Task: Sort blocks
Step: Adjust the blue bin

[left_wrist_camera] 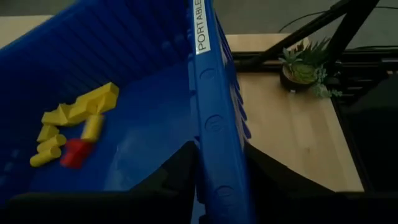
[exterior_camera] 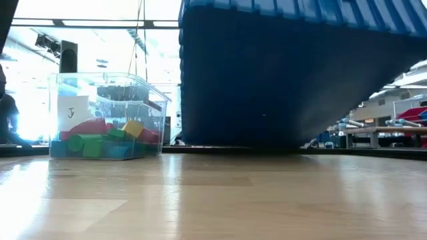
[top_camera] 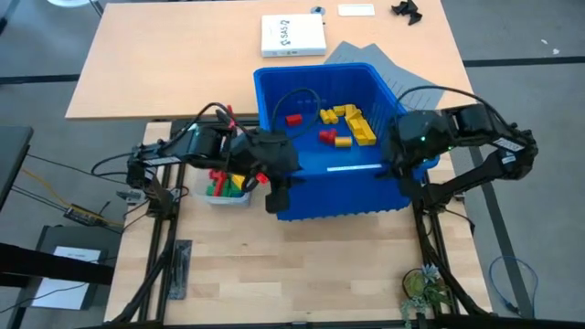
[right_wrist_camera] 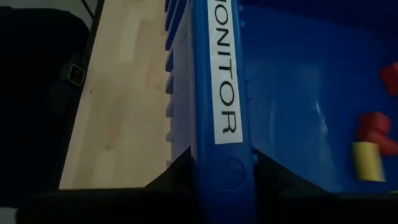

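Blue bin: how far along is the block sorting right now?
Done: the clear tub holds red, green and yellow blocks. In hand: the left gripper and the right gripper each clamp the blue bin by its rim, tilting it. Left: red and yellow blocks inside.

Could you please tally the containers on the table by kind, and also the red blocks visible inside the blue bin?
large blue bin: 1
small clear tub: 1
red blocks visible in the bin: 3
Total: 5
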Robot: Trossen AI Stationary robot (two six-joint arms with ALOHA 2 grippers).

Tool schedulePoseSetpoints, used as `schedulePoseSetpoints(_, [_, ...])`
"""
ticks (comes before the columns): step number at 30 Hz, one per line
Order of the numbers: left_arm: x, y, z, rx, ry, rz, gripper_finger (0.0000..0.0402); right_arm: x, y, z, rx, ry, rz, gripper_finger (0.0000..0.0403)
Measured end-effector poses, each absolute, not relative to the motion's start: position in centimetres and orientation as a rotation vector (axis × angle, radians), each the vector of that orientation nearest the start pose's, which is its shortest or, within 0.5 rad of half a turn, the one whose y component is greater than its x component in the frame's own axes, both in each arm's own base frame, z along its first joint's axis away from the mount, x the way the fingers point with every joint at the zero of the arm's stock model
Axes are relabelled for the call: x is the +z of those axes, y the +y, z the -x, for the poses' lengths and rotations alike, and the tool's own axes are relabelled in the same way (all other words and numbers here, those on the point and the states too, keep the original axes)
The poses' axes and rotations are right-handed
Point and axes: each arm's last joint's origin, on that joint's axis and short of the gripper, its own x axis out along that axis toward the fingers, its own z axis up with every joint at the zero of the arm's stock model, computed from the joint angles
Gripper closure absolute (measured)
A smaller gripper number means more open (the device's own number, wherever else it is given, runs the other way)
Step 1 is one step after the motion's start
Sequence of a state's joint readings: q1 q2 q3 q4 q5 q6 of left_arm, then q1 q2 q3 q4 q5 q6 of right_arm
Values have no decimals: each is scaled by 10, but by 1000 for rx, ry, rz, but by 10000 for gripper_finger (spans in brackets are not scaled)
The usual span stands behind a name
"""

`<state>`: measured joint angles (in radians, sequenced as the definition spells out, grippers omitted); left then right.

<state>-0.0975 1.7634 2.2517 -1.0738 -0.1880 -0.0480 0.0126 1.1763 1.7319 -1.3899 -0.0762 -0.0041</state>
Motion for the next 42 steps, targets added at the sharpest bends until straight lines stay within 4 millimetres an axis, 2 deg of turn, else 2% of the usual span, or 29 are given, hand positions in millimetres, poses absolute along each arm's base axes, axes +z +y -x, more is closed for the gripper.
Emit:
schedulePoseSetpoints(13, [476, -26, -336, 106, 596, -26, 284, 452, 2, -169, 94, 872, -42, 326])
schedulePoseSetpoints(20, [456, -40, -343, 101, 679, 0, 284, 439, 15, -176, 95, 921, -10, 326])
schedulePoseSetpoints(29, [400, -62, -359, 101, 870, -58, 284, 380, 31, -196, 67, 1070, 46, 326])
schedulePoseSetpoints(38, [335, -66, -367, 117, 1023, 1, 284, 317, 50, -212, 59, 1105, 75, 325])
schedulePoseSetpoints(42, [316, -67, -371, 114, 1020, 4, 283, 297, 54, -213, 46, 1126, 99, 319])
